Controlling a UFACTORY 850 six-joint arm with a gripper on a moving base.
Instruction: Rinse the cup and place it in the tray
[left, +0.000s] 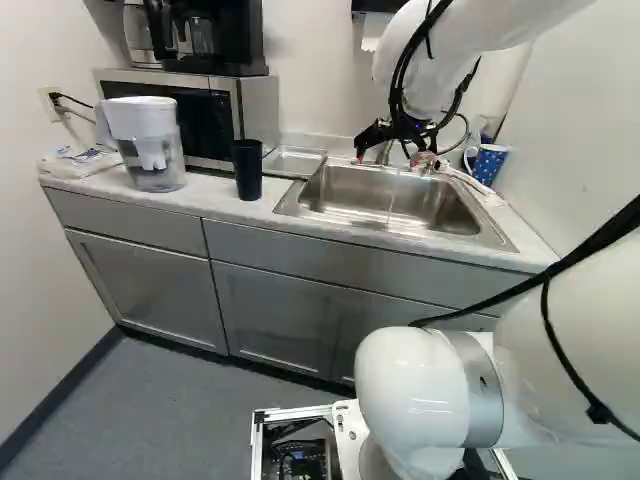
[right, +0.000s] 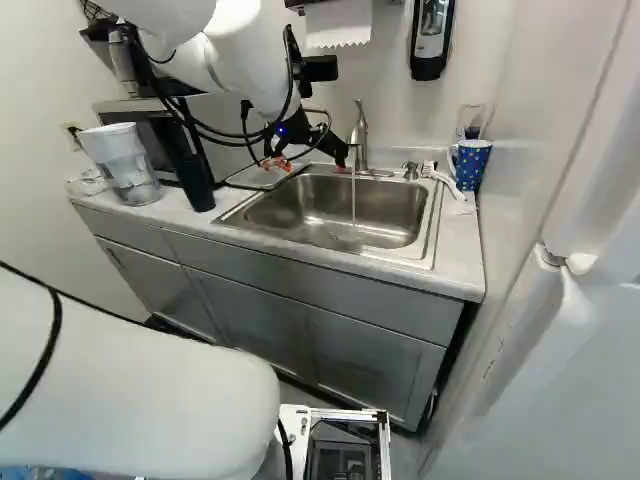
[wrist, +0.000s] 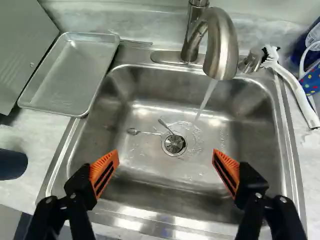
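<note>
We list, first, the grey cabinets (left: 140, 285) under the bench (left: 215, 203). Item: our white arm (left: 430, 70), reaching over the sink. Item: a microwave (left: 255, 110), steel and black, on the bench, with a black coffee maker (left: 235, 35) on top. Item: one steel sink (wrist: 150, 172), single basin, set into the bench. Item: one shallow metal tray (wrist: 70, 75), lying face up between microwave and sink. Item: a clear pitcher (left: 152, 150) with a white top, in front of the microwave. Item: one curved faucet (wrist: 225, 45), a thin stream of water (wrist: 204, 102) falling from it into the basin. Item: our claw (right: 308, 165), black with orange pads, above the sink; in the wrist view we find the claw (wrist: 165, 152) released, fingers wide apart, nothing gripped. Item: one black cup (left: 248, 170), upright on the bench between pitcher and sink, near the tray but outside it. Item: one blue spotted mug (right: 470, 165), on the bench at the sink's other side. We cannot tell which of these two is the one to rinse. Item: a white brush (wrist: 292, 87) beside the sink, near the mug. Last, a small spoon (wrist: 142, 132) and another slim utensil (wrist: 165, 126), in the basin by the drain (wrist: 174, 144).
</note>
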